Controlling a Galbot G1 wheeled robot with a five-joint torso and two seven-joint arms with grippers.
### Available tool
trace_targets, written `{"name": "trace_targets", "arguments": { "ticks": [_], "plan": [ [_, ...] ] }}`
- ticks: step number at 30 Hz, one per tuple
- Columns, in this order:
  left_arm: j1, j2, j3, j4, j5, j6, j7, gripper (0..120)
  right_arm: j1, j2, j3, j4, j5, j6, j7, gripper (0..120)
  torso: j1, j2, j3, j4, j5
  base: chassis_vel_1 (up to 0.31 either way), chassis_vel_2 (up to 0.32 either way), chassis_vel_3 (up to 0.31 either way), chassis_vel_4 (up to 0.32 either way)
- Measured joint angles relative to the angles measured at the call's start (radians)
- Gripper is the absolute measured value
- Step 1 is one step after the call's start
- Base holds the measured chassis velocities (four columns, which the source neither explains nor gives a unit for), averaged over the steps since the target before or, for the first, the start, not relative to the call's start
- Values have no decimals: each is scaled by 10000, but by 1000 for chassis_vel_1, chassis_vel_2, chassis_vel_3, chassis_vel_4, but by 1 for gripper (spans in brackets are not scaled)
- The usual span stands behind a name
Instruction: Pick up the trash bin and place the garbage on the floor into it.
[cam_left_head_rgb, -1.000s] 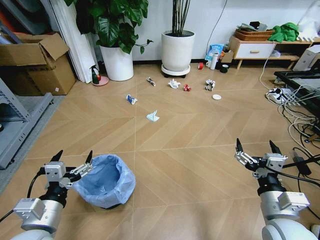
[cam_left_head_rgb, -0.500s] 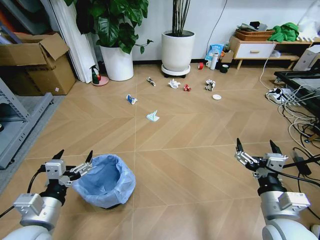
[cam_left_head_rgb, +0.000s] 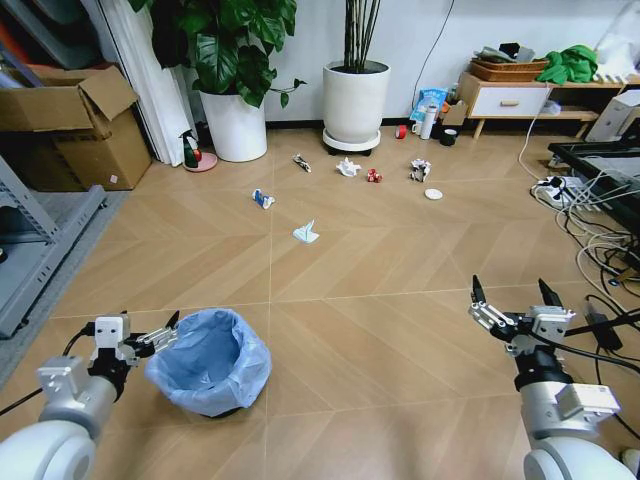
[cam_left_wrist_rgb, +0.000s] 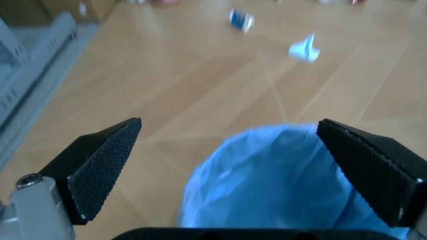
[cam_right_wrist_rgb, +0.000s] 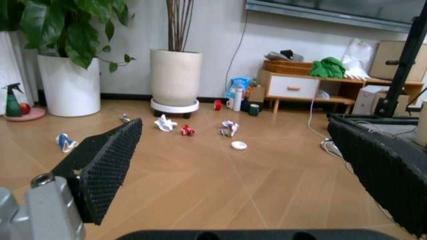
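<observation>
The floor of chevron parquet spreads from the robot to the far wall. The trash bin stands upright on it near the robot's left side, open mouth up, blue bag folded over the rim. The left tool, fingers spread open, sits just beside the bin's left rim, lower and closer than a second ago. The right tool hangs open, well apart. The garbage lies scattered far ahead, near the pots.
</observation>
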Motion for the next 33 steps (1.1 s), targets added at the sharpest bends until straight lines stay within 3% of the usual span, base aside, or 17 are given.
{"name": "trace_targets", "arguments": {
  "ticks": [4,9,12,18,33],
  "plan": [
    [-277,473,98,646,-564,865,-431,100,40,-125,-56,-129,5,17,-6,100,0,0,0,2,-1,0,0,0,0],
    [-508,685,219,1195,-780,1017,-506,100,50,-203,-65,-193,29,27,-8,100,0,0,0,1,-3,0,0,0,0],
    [-1131,1052,544,2091,-1527,1249,-521,100,-4,-254,-74,-280,45,48,-10,100,0,0,0,1,-2,0,0,0,0],
    [-1404,1479,805,2611,-2173,1733,-397,100,-38,-234,-76,-325,29,49,-11,100,0,0,-1,1,-1,0,0,0,0],
    [-2464,1696,1934,3861,-2380,1799,-367,100,-156,-235,-44,-302,-35,49,4,100,0,0,0,-1,-2,0,0,0,0]
  ]
}}
